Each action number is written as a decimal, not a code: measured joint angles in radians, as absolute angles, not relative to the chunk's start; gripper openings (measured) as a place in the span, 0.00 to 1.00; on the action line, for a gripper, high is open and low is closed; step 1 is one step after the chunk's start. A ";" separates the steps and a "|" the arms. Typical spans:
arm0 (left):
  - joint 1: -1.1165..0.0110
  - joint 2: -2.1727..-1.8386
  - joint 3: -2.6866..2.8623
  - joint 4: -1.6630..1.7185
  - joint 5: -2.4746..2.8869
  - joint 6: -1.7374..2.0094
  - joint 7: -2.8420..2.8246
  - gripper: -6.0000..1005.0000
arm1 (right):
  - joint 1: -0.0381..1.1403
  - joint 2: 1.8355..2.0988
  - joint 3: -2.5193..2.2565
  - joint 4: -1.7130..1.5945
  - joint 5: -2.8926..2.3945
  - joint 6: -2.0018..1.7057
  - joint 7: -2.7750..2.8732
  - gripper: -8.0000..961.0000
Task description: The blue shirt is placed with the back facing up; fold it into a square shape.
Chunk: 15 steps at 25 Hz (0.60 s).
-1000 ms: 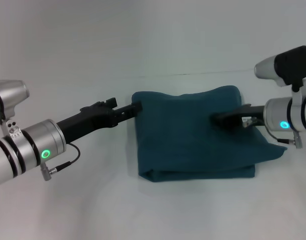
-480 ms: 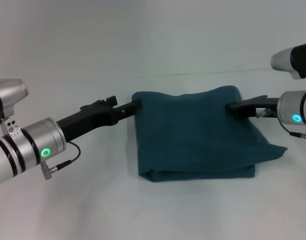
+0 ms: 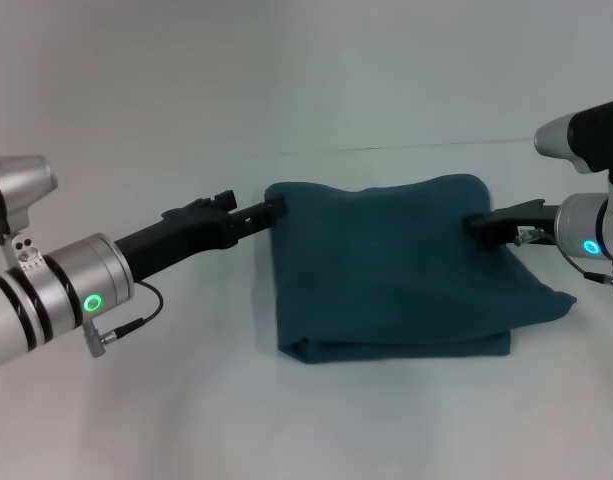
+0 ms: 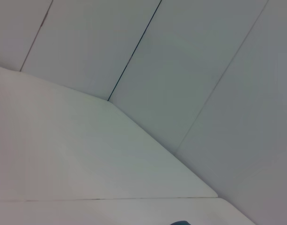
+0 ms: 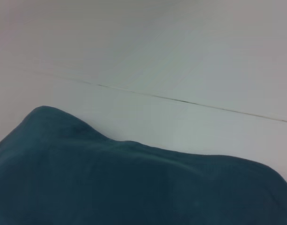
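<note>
The left gripper [image 3: 273, 211] is parked right at the shirt's [image 3: 391, 265] far-left corner, tips hovering above the edge there, but whether the jaws are pressed together or spread honestly can't be told from the head view, and nothing of them is shown in the left wrist view, just a sliver of teal at the bottom. In the middle, the shirt is lying on the white table [image 3: 306, 90] already bundled into a rough square, plain side up, layers stacked with a thick fold line along the near edge. Not perfectly tidy though: a pointed flap is sticking out at the near-right, past the square outline. Over on the right, the right gripper [image 3: 478, 226] is seen at the far-right edge of the cloth, on or just touching it; its jaw state can't be made out either. So what could go wrong? If the right edge is actually clamped and that arm gets pulled away without letting go, the top layer would probably be dragged and the whole stack skewed or opened up. And if that flap is left as is, the result probably wouldn't be counted as a clean square.
</note>
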<state>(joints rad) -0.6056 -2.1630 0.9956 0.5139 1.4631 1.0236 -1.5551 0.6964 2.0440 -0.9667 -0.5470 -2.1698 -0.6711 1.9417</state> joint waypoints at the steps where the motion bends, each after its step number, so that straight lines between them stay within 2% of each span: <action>1: -0.605 -2.163 0.996 0.514 1.463 1.023 -1.556 0.95 | 0.697 2.044 -0.967 -0.547 -2.170 -0.670 1.941 0.01; 15: -0.599 -2.163 0.996 0.514 1.463 1.028 -1.562 0.95 | 0.691 2.056 -0.962 -0.602 -2.202 -0.646 1.940 0.02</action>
